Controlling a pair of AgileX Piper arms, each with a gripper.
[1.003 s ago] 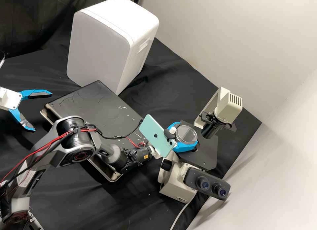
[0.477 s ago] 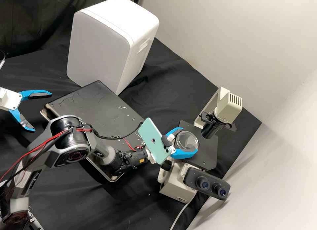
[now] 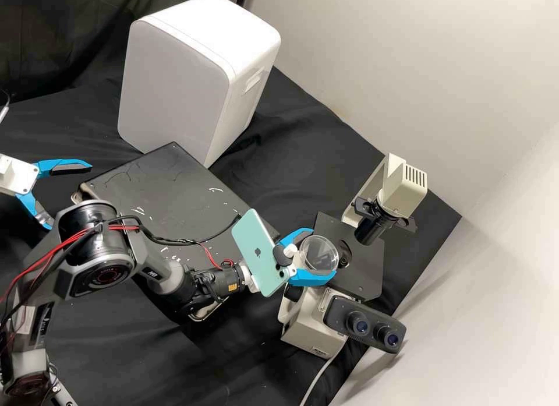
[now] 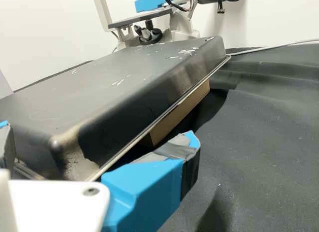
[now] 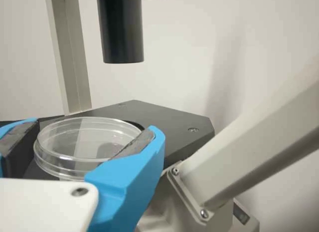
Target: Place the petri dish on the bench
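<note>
Grey right arm [image 3: 174,275], outstretched, holds dish [image 3: 318,253], seemingly tilted.

one dish [image 3: 317,254]. two grippers: left gripper [image 3: 67,193] and right gripper [image 3: 322,251], two blue fingers each. one microscope [image 3: 308,330] with two eyepieces [image 3: 359,324], one black stage [image 3: 364,275], one pale lamp housing [image 3: 403,187]. one white box [image 3: 192,74]. one dark tray [image 3: 169,190]. one green phone [image 3: 256,254]. one black bench [image 3: 303,155].

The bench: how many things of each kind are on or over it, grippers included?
Grippers: 2, left gripper and right gripper
Petri dish: 1
Microscope: 1
White box: 1
Dark tray: 1
Total: 6
</note>
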